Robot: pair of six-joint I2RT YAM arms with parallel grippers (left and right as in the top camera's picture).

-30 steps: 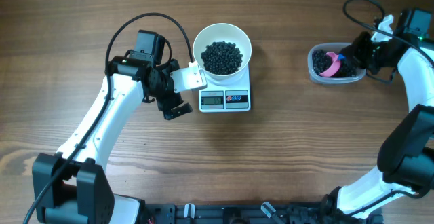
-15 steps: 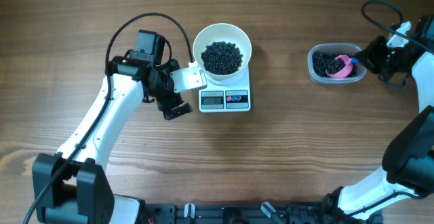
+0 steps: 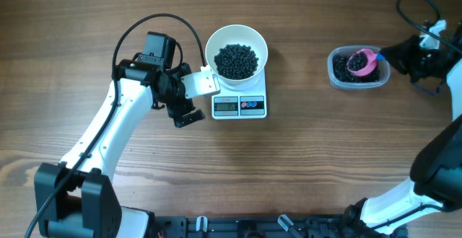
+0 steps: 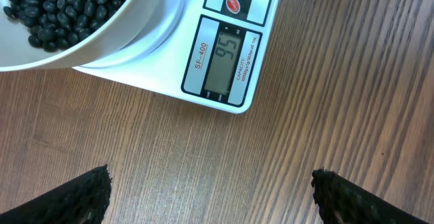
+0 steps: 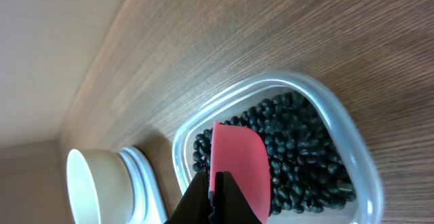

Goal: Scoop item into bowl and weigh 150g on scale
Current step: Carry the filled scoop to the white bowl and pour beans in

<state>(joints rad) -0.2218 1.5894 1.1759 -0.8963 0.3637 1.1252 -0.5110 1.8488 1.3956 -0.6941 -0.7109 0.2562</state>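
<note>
While the right pincer clamps the scoop at the tub, the left pincer gapes; the bowl rests on the scale.

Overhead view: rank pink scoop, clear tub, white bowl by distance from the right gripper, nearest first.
1. Pink scoop: held in the right gripper.
2. Clear tub: under the scoop, far right.
3. White bowl: centre-left, on the scale.

- table: brown wood, visible grain, matt
- bowl and scale, ahead of left gripper: smooth white, faint gloss
- beans: black, slight sheen
- tub: clear plastic
- scoop: pink, smooth, matt
</note>
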